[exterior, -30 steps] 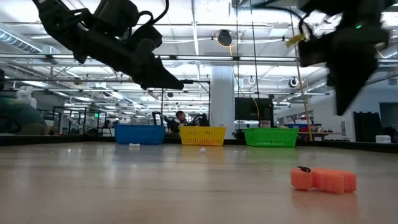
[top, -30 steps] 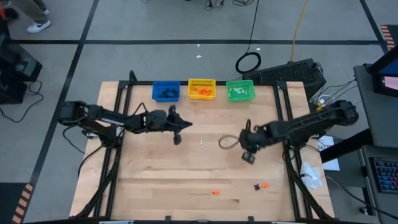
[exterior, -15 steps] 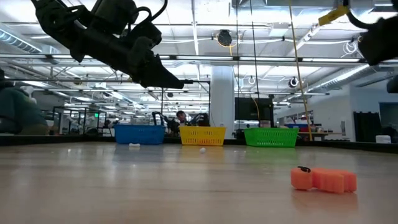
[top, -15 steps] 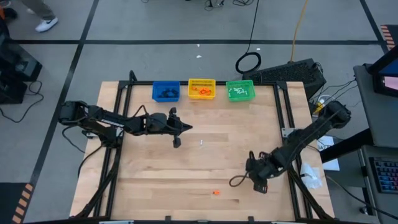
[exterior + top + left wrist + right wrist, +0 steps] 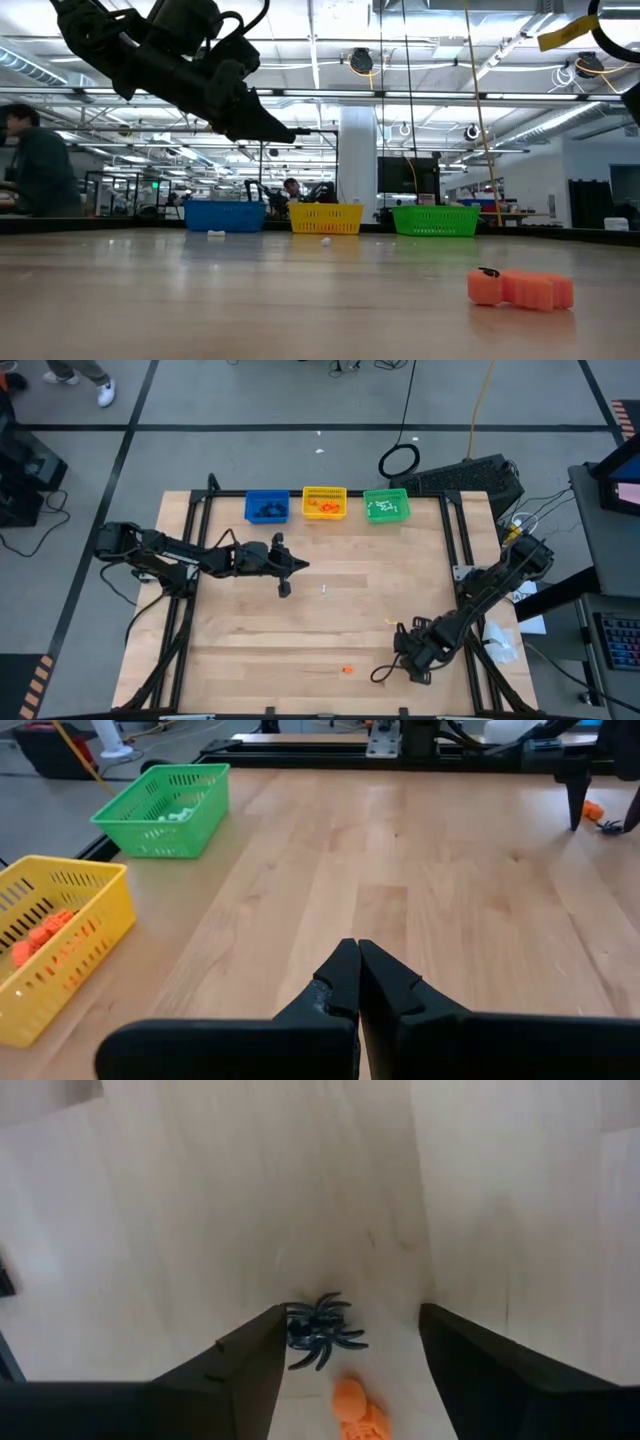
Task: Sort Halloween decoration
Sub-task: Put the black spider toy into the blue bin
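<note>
Black spider (image 5: 322, 1330) and orange trinket (image 5: 357, 1412) lie between the right gripper's (image 5: 345, 1342) wide jaws, lower right; left gripper (image 5: 358, 970) jaws pressed together.

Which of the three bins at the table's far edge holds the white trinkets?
The green bin, rightmost of the row in the high view. Pale pieces lie inside it, while the yellow bin in the middle holds orange ones and the blue bin holds dark ones.

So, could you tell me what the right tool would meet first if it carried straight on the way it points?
Probably the black spider on the table: it lies between the open fingers of the right tool, with an orange trinket beside it. Depth is unclear.
</note>
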### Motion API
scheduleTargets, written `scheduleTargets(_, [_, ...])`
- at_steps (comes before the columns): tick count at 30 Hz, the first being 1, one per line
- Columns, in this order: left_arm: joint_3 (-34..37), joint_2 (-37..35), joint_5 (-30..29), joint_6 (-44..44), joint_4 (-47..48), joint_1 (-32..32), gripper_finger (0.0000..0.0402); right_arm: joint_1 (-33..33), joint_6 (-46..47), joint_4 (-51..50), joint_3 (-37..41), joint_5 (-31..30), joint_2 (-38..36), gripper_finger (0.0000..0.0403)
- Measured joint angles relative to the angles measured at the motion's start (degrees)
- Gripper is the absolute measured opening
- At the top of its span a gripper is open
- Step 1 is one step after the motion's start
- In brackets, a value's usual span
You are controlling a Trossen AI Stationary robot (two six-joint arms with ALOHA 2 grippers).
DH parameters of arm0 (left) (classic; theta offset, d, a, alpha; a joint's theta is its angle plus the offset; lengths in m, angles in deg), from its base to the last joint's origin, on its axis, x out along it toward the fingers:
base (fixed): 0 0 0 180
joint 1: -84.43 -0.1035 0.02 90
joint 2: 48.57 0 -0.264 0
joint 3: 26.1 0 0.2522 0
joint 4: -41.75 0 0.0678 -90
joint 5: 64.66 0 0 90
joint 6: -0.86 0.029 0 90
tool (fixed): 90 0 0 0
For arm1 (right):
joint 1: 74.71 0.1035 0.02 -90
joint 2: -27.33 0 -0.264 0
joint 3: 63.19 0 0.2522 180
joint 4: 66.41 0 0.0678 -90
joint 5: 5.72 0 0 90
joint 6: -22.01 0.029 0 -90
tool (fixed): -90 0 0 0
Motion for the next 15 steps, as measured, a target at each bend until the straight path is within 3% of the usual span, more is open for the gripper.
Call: scheduleTargets(15, [0.0,0.0,-5.6,1.0,5.8,-1.0,0.0000,-0.2,-6.8,-6.0,0.0,-0.5,4.2,0.0192])
